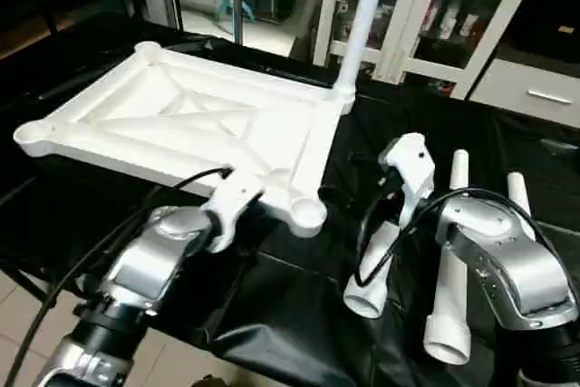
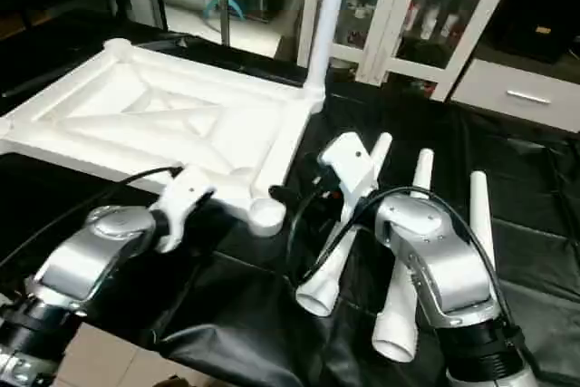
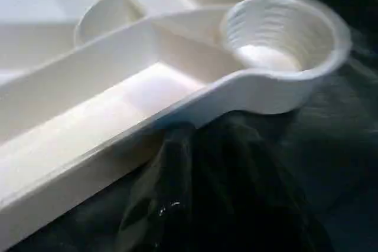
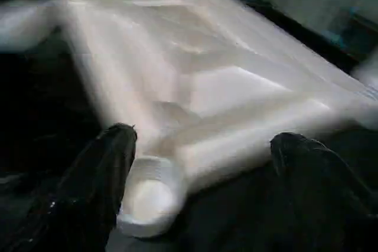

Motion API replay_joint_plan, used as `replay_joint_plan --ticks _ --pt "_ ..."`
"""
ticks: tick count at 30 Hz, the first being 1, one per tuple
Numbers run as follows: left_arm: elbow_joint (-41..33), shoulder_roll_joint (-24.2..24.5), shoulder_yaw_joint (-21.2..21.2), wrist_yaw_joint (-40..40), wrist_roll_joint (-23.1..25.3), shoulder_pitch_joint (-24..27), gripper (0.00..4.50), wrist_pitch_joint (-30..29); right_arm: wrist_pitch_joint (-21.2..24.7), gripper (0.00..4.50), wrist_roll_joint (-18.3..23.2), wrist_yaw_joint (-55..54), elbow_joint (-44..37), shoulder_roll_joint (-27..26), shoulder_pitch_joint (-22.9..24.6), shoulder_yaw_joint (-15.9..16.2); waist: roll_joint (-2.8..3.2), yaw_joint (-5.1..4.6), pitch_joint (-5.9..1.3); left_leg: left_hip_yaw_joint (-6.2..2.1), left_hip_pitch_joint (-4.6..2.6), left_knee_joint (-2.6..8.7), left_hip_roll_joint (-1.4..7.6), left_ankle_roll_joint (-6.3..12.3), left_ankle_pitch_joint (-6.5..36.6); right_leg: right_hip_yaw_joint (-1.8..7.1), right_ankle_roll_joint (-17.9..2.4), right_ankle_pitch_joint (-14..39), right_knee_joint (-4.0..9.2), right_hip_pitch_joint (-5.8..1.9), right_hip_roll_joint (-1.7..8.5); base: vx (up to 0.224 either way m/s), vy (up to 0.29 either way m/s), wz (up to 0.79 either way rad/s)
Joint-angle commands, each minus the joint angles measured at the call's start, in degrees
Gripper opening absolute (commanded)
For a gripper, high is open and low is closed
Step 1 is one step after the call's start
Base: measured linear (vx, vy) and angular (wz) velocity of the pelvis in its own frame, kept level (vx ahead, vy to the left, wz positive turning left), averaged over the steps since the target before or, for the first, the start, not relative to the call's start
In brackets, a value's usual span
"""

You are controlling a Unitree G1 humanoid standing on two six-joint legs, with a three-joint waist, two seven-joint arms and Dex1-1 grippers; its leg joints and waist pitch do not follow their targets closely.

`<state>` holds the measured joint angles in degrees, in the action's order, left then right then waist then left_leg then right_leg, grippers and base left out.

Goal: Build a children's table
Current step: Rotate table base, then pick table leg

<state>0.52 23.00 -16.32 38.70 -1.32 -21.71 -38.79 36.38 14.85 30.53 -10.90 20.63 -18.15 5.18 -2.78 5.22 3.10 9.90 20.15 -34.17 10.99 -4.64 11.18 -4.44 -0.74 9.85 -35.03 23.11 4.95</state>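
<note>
Right gripper (image 4: 198,163) stood wide open and empty, its two black fingers (image 4: 100,181) framing the near corner socket (image 1: 306,215) of the white table top (image 1: 190,124). That top lay upside down on the black-covered counter (image 1: 299,314), X-ribs up, with one leg (image 1: 362,15) upright in the far right socket. Three loose legs (image 1: 449,305) lay beside it at right. Left gripper (image 1: 237,195) was low beside the top's near edge; whether it held anything could not be told.

I can't see upright leg (image 1: 362,15) top, cut off at upper frame edge. Tabletop (image 4: 195,81) badly blurred in R wrist view; L gripper fingers hidden.
</note>
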Motion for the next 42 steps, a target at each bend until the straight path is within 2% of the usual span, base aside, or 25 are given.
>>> replay_joint_plan --ticks 1,4,6,7,8,10,11,14,16,17,18,19,21,23,24,27,28,29,30,31,32,34,35,38,42 --pt "-5.15 1.35 0.1 1.1 -0.6 1.05 1.09 -2.09 4.35 4.38 -0.01 -4.62 -0.24 -0.85 -0.98 -4.05 0.89 -0.24 -3.64 -0.72 -0.09 4.61 1.95 -1.56 10.28 2.91 -9.28 10.51 3.6 -2.99 2.99 0.0 0.0 0.0" --pt "-12.13 3.59 2.14 2.51 -2.9 4.09 1.09 -4.46 10.67 4.44 1.36 -7.65 -2.05 -2.06 -1.35 -6.51 0.96 -0.38 -3.52 -0.83 -0.11 4.74 1.97 -1.82 11.3 2.94 -8.85 12.61 3.62 -3.06 3.0 0.0 0.0 0.0" --pt "-18.46 5.72 4.24 4.54 -5.89 7.18 1.09 -6.28 16.03 4.44 0.85 -9.55 -4.14 -2.22 -1.41 -7.05 1.1 -0.55 -3.33 -0.72 -0.27 4.75 1.91 -2.06 12.18 2.97 -8.36 13.95 3.82 -2.73 2.74 0.0 0.0 0.0" --pt "-20.81 6.48 5.29 5.28 -7.11 8.42 1.09 -6.81 17.79 4.44 0.3 -10.15 -4.92 -2.02 -1.52 -6.93 0.67 -0.61 -3.22 -0.65 -0.34 4.77 1.86 -2.26 12.72 3.0 -7.82 15.39 3.93 -2.65 2.69 0.0 0.0 0.0" --pt "-22.81 6.81 6.97 5.37 -8.02 9.87 1.09 -6.48 20.57 4.44 -0.02 -11.45 -5.93 -2.5 -1.77 -7.2 0.97 -0.66 -3.1 -0.63 -0.37 4.82 1.79 -2.45 13.36 3.05 -7.32 16.78 4.07 -2.4 2.59 0.0 0.0 0.0" --pt "-23.69 4.91 10.03 3.25 -8.67 11.54 1.09 -4.08 23.77 4.44 -0.59 -13.92 -6.89 -3.85 -2.32 -7.75 0.35 -0.73 -2.99 -0.54 -0.34 4.85 1.75 -2.6 13.58 3.15 -6.63 17.89 4.25 -2.28 2.48 0.0 0.0 0.0" --pt "-23.6 4.2 10.66 2.34 -8.51 11.82 1.09 -3.19 24.29 4.44 -0.78 -14.65 -7.03 -4.31 -2.48 -7.87 0.67 -0.7 -2.91 -0.55 -0.56 4.84 1.7 -2.85 14.55 3.27 -6.05 19.66 4.51 -1.96 2.47 0.0 0.0 0.0" --pt "-23.6 2.25 11.95 -0.68 -7.65 12.55 1.09 -1.44 26.53 4.44 -2.98 -18.16 -7.67 -5.71 -3.06 -7.42 0.54 -0.48 -2.94 -0.55 -0.87 4.84 1.64 -3.43 15.3 3.48 -4.41 20.88 4.77 -1.61 2.34 0.0 0.0 0.0" --pt "-25.01 2.18 11.66 -1.29 -8.1 13.11 1.09 -2.7 31.77 4.44 -3.83 -20.21 -8.39 -6.25 -4.0 -6.71 0.61 -0.53 -2.97 -0.69 -0.69 4.93 1.6 -3.83 14.87 3.51 -3.86 20.15 4.53 -1.77 2.25 0.0 0.0 0.0" --pt "-26.35 2.61 11.02 -0.67 -9.02 13.49 1.09 -3.89 39.76 4.44 -3.85 -21.34 -8.33 -7.73 -5.68 -7.59 0.35 -0.64 -3.1 -0.77 -0.53 5.0 1.57 -3.91 13.84 3.5 -3.7 18.68 4.24 -1.98 2.12 0.0 0.0 0.0" --pt "-26.38 2.62 11.01 -0.66 -9.04 13.5 1.09 -3.92 39.9 4.44 -3.85 -21.36 -8.33 -7.76 -5.71 -7.61 0.48 -0.7 -3.15 -0.79 -0.47 4.99 1.46 -4.06 13.04 3.54 -3.75 17.54 4.02 -2.01 2.06 0.0 0.0 0.0" --pt "-27.0 2.86 10.82 -0.37 -9.5 13.66 1.09 -4.42 42.91 4.44 -3.73 -21.99 -8.28 -8.71 -6.46 -8.38 0.45 -0.7 -3.13 -0.68 -0.48 4.84 1.41 -4.22 12.78 3.62 -3.68 17.22 4.06 -1.9 2.15 0.0 0.0 0.0" --pt "-27.61 3.29 10.3 0.45 -9.89 13.66 1.09 -4.8 44.74 4.44 -3.84 -22.89 -7.91 -9.71 -7.18 -9.3 0.13 -0.67 -3.21 -0.62 -0.45 4.79 1.43 -4.29 11.9 3.65 -3.46 16.94 4.07 -1.93 2.26 0.0 0.0 0.0" --pt "-28.81 4.31 9.41 2.51 -10.96 13.75 1.09 -5.48 47.05 4.44 -4.64 -24.42 -6.87 -11.49 -8.08 -11.0 0.36 -0.55 -3.28 -0.56 -0.45 4.76 1.42 -4.56 10.24 3.67 -3.58 14.84 3.75 -1.92 2.19 0.0 0.0 0.0" --pt "-29.83 5.35 8.72 3.8 -11.89 13.88 1.09 -6.14 48.3 4.44 -4.97 -25.2 -6.14 -12.73 -8.49 -12.43 0.06 -0.62 -3.24 -0.48 -0.47 4.75 1.43 -4.65 9.88 3.7 -3.61 14.44 3.71 -1.89 2.14 0.0 0.0 0.0" --pt "-31.97 7.65 7.35 6.23 -13.58 14.43 1.09 -7.48 50.21 4.44 -5.46 -26.26 -4.72 -14.63 -9.13 -14.58 0.3 -0.62 -3.19 -0.42 -0.59 4.86 1.31 -5.6 9.54 3.62 -3.91 13.7 3.39 -1.8 2.01 0.0 0.0 0.0" --pt "-32.93 8.83 6.49 7.42 -14.2 14.62 1.09 -8.47 51.02 4.44 -5.71 -26.47 -3.73 -15.49 -9.39 -15.55 0.04 -0.68 -3.17 -0.36 -0.58 4.85 1.34 -5.63 9.79 3.65 -3.75 13.91 3.44 -1.81 2.06 0.0 0.0 0.0" --pt "-33.47 9.42 6.01 7.91 -14.62 14.63 1.09 -9.13 51.61 4.44 -5.82 -26.6 -3.06 -15.92 -9.53 -16.03 0.33 -0.61 -3.15 -0.43 -0.67 4.9 1.31 -5.88 10.24 3.65 -3.53 14.57 3.44 -1.76 2.13 0.0 0.0 0.0" --pt "-33.99 9.89 5.53 8.34 -15.04 14.51 1.09 -9.82 51.96 4.44 -5.93 -26.8 -2.38 -16.18 -9.6 -16.37 -0.11 -0.68 -3.06 -0.34 -0.74 4.93 1.33 -5.98 11.0 3.66 -3.09 15.78 3.62 -1.69 2.11 0.0 0.0 0.0" --pt "-34.4 10.32 5.12 8.66 -15.28 14.28 1.09 -10.39 52.07 4.44 -6.08 -27.07 -1.84 -16.26 -9.56 -16.38 0.09 -0.6 -3.01 -0.43 -0.71 5.02 1.29 -6.25 11.4 3.66 -2.77 16.82 3.65 -1.68 2.17 0.0 0.0 0.0" --pt "-34.75 10.76 4.65 8.95 -15.32 13.97 1.09 -10.71 52.31 4.44 -6.17 -27.29 -1.27 -16.54 -9.5 -16.6 -0.25 -0.66 -3.02 -0.39 -0.74 5.0 1.3 -6.26 11.68 3.65 -2.57 17.34 3.76 -1.66 2.19 0.0 0.0 0.0" --pt "-35.01 11.03 4.37 9.13 -15.41 13.74 1.09 -11.02 52.56 4.44 -6.23 -27.49 -0.74 -17.01 -9.41 -16.99 -0.13 -0.62 -2.95 -0.48 -0.76 5.07 1.3 -6.37 12.42 3.69 -1.77 19.02 3.92 -1.61 2.27 0.0 0.0 0.0" --pt "-35.35 11.5 3.95 9.29 -15.54 13.32 1.09 -11.46 52.45 4.44 -6.31 -27.9 0.4 -17.84 -8.99 -17.3 -0.41 -0.66 -2.9 -0.5 -0.67 5.07 1.28 -6.36 12.74 3.66 -1.37 19.84 4.07 -1.65 2.3 0.0 0.0 0.0" --pt "-35.6 12.04 3.62 9.09 -15.99 12.84 1.09 -11.91 52.18 4.44 -6.37 -28.24 1.87 -18.65 -8.57 -17.34 -0.46 -0.63 -2.95 -0.59 -0.68 5.09 1.26 -6.39 12.88 3.63 -0.76 20.82 4.09 -1.58 2.34 0.0 0.0 0.0" --pt "-35.85 12.28 3.37 8.86 -16.21 12.37 1.09 -12.38 52.15 4.44 -6.18 -27.88 3.37 -19.04 -8.07 -17.15 -0.37 -0.68 -3.1 -0.62 -0.72 5.03 1.29 -6.76 11.97 3.57 -1.02 18.64 3.8 -1.62 2.24 0.0 0.0 0.0"
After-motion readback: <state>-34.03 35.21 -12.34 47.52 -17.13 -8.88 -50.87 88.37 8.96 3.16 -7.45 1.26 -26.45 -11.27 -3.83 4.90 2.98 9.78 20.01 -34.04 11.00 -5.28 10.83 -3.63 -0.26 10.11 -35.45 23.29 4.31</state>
